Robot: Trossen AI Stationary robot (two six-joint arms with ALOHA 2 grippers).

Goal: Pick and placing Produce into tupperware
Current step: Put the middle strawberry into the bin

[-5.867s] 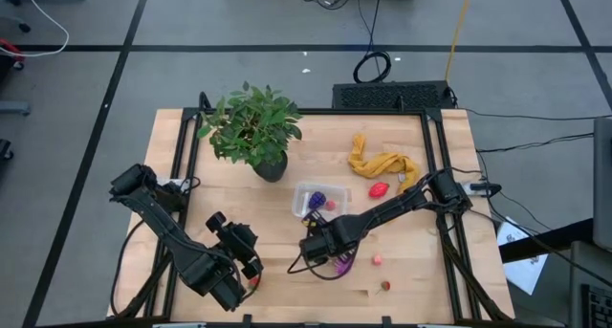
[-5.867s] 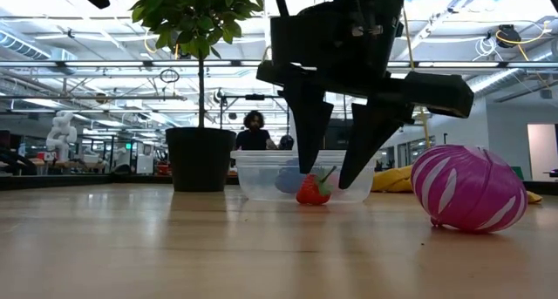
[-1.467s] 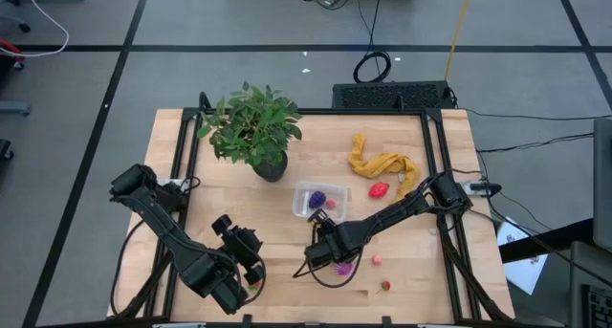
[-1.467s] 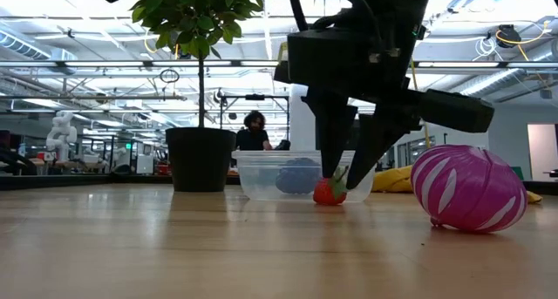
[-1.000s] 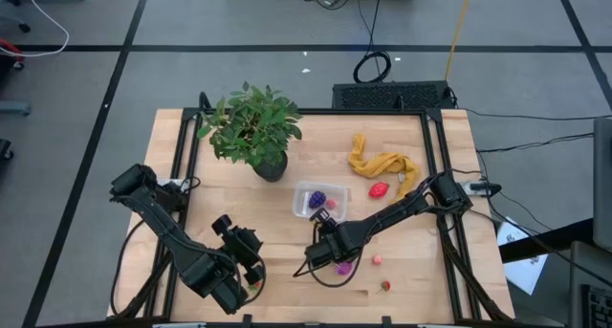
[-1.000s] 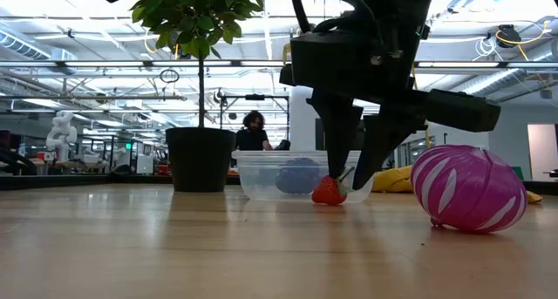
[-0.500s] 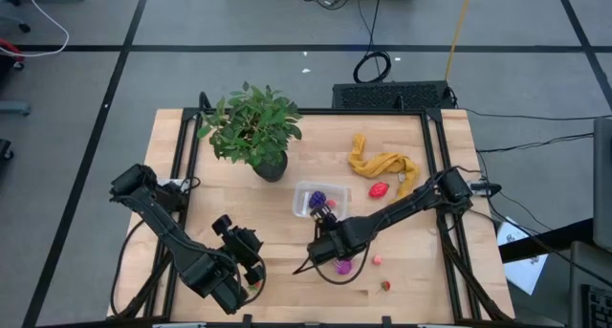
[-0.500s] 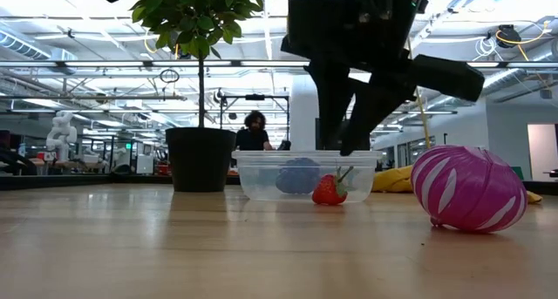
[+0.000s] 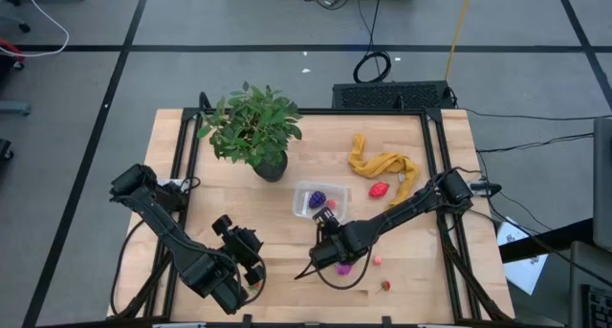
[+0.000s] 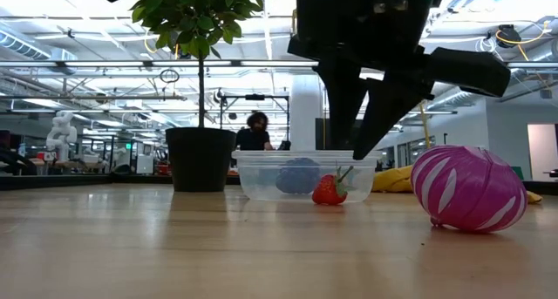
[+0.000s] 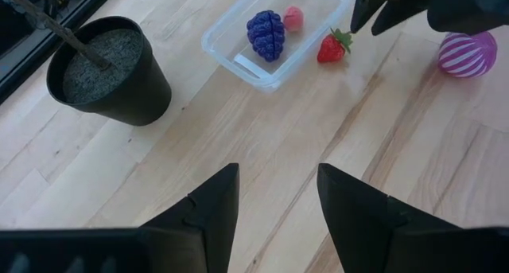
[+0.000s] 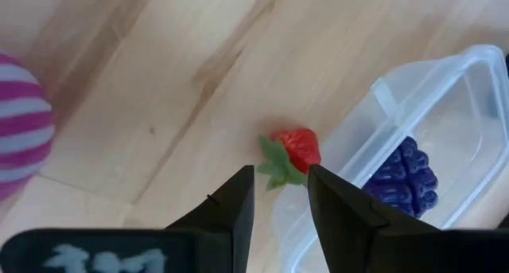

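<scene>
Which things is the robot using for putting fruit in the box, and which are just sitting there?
For the job:
- tupperware
- red strawberry beside it
- purple berry and pink piece inside
- right gripper above the strawberry

Just there:
- potted plant
- yellow cloth
- striped magenta object

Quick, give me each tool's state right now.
Left tool: open, holding nothing, near the table's front.
Right tool: open, holding nothing, above the strawberry beside the tupperware.

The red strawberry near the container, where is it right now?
In the left wrist view the strawberry lies on the table just outside the tupperware, against its wall. The right gripper hangs above it, not holding it.
</scene>
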